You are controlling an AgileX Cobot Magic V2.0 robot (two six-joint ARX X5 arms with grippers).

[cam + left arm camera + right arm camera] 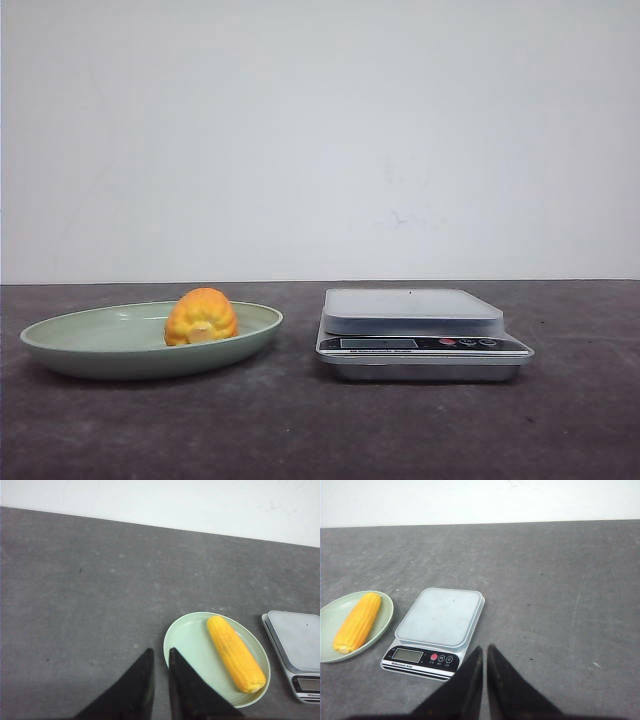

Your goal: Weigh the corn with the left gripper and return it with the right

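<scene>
The corn [201, 317] is an orange-yellow cob lying in a pale green plate [90, 355] on the left of the table. In the left wrist view the corn [235, 652] lies along the plate [187, 640]. My left gripper [161, 652] hangs above the table near the plate's rim, its black fingers close together and empty. My right gripper [485, 649] hangs above the table beside the scale [440, 617], fingers close together and empty. The right wrist view also shows the corn [357, 622] in the plate [330, 611]. Neither gripper shows in the front view.
A silver kitchen scale [412, 310] with a flat, bare weighing top stands right of the plate, its display facing the front. It shows partly in the left wrist view [297, 640]. The table is dark grey, with a white wall behind.
</scene>
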